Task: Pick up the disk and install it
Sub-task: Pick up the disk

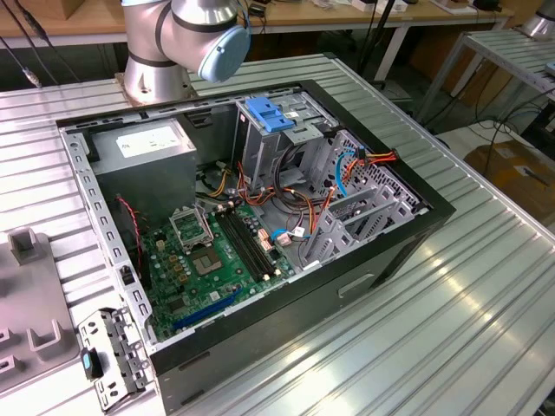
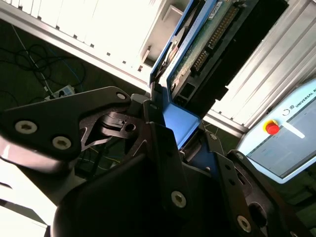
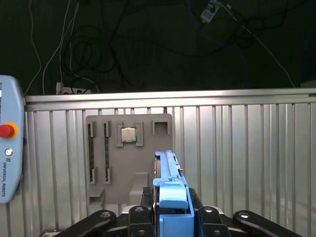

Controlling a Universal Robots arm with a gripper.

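My gripper [image 3: 172,213] jaws clamp the hard drive [image 3: 166,165] by its blue rails [image 3: 174,196] (I judge it rigid, dense, shock-sensitive).

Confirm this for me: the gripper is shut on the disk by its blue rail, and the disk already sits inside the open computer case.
One part is wrong: the disk is not in the computer case. The first wrist view shows it clamped by its blue rail in the gripper, with the grey parts tray on the ribbed table beyond it. The rest stands.
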